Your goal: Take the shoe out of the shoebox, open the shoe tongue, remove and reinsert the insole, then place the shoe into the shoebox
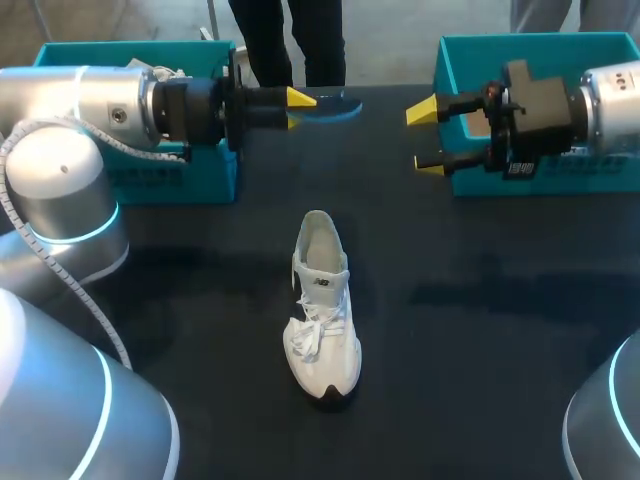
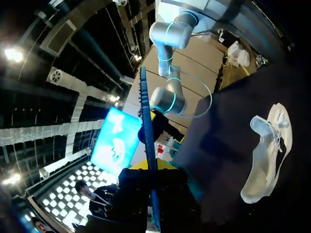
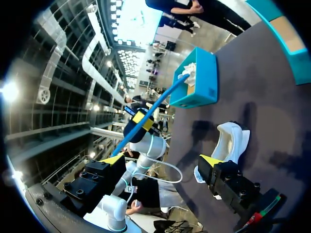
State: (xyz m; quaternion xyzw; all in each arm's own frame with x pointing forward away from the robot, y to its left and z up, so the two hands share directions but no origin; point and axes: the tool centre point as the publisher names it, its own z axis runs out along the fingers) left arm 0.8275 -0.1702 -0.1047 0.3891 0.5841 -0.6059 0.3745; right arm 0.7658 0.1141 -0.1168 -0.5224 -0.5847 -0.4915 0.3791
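A white shoe [image 1: 322,310] lies in the middle of the dark table, toe toward the front edge, its opening facing up. Well above and behind it, my left gripper [image 1: 300,98] is shut partway along one long edge of a thin blue insole [image 1: 338,105], which sticks out to the right in the air. In the left wrist view the insole [image 2: 148,136] runs edge-on out from the gripper [image 2: 151,166], with the shoe [image 2: 269,150] off to one side. My right gripper [image 1: 425,138] hangs open and holds nothing, facing the insole's free long edge. From the right wrist, the insole [image 3: 155,109] slants ahead of its gripper [image 3: 160,160], the shoe [image 3: 231,141] beyond.
A teal shoebox [image 1: 190,170] stands at the back left under my left arm, with something white inside. A second teal box [image 1: 540,50] stands at the back right behind my right gripper. Bare dark tabletop [image 1: 480,340] surrounds the shoe.
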